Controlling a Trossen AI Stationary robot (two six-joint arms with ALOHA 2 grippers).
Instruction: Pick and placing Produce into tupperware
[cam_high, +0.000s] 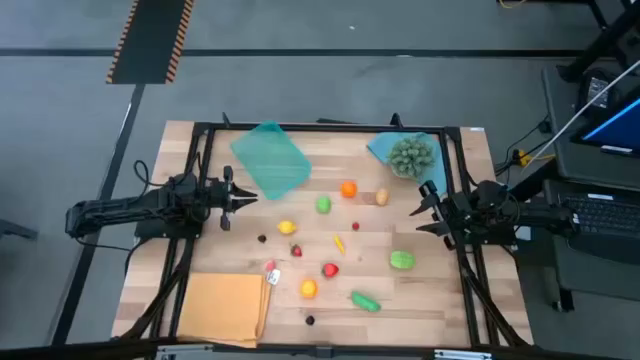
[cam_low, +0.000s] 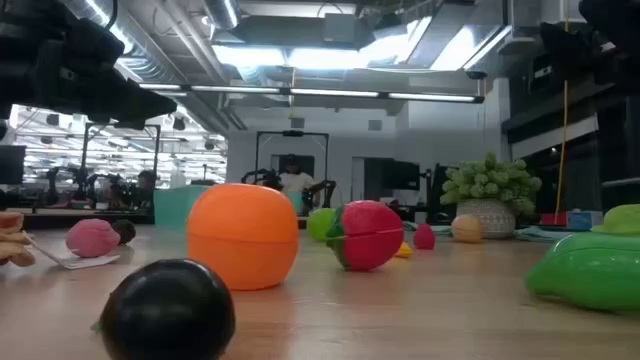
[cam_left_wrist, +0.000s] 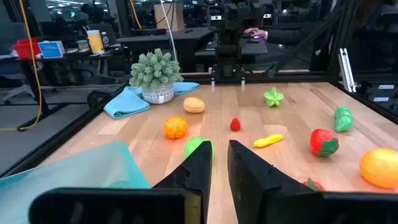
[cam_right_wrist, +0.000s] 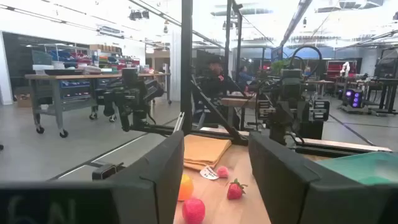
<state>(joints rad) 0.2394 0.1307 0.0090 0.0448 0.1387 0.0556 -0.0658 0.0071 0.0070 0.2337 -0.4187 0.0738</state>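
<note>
Lying empty toward the desk's (cam_high: 440, 300) far-left part, the tupperware (cam_high: 270, 158) has no produce in it, so I judge the task at its very start, before any first pick. One tray waits; on the wood I count about thirteen produce pieces, among them an orange (cam_high: 348, 189), a green apple (cam_high: 323, 205), a lemon (cam_high: 286, 227), a banana (cam_high: 339, 243) and a cucumber (cam_high: 365, 301). The left gripper (cam_high: 240, 197), jaws nearly clenched on nothing, hangs just beside the tray. The right gripper (cam_high: 420, 211) stands partly released, empty. The next move calls for spreading one gripper's jaws over a nearby piece.
</note>
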